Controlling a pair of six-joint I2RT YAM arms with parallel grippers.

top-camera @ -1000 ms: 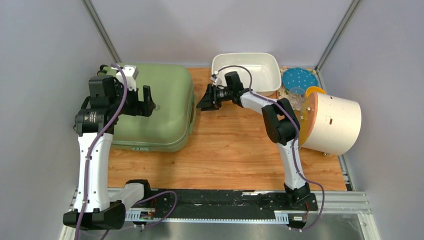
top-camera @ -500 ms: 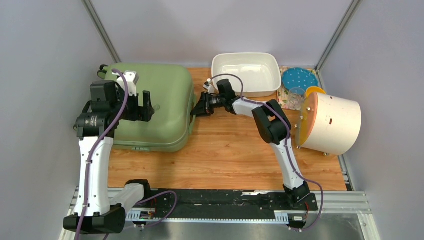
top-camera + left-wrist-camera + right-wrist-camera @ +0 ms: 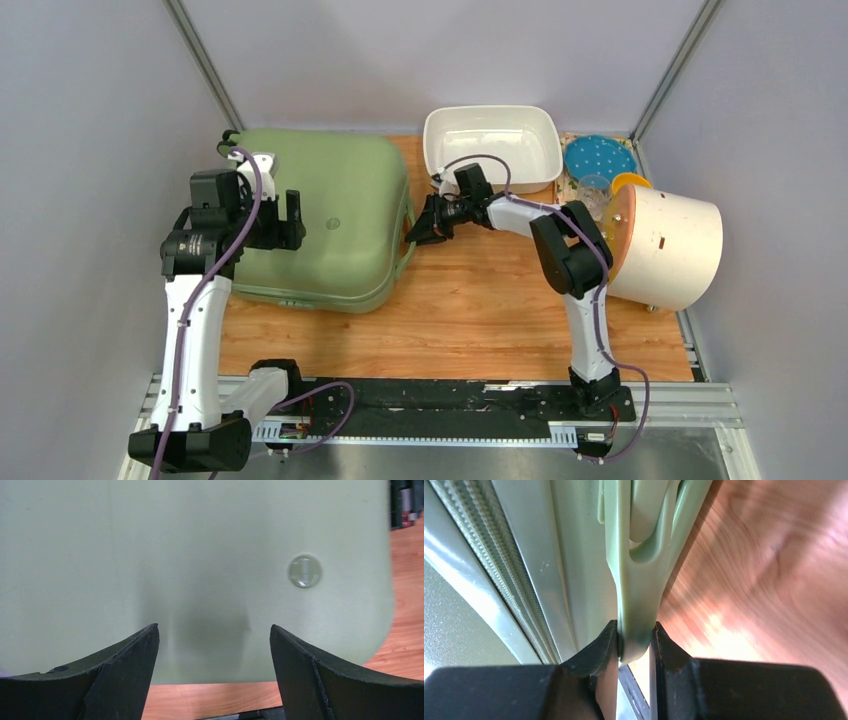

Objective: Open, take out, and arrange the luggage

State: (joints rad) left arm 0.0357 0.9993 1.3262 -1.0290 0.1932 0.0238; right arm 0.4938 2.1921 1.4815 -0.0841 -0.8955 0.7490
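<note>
Luggage (image 3: 320, 215) lies flat and closed on the left half of a wood-grain table (image 3: 480, 310), inside a booth of pale grey walls with metal struts in the far corners. A white tub (image 3: 490, 150) sits at the far edge. The case's wheels are at its far-left corner, its side handle (image 3: 639, 580) faces right, and its long axis appears to run near-to-far, slightly skewed. The right gripper (image 3: 635, 640) is clamped on that handle. The left gripper (image 3: 212, 635) hovers wide open above the shell. A second ago the case lay further left and the right jaws stood apart, clear of it.
</note>
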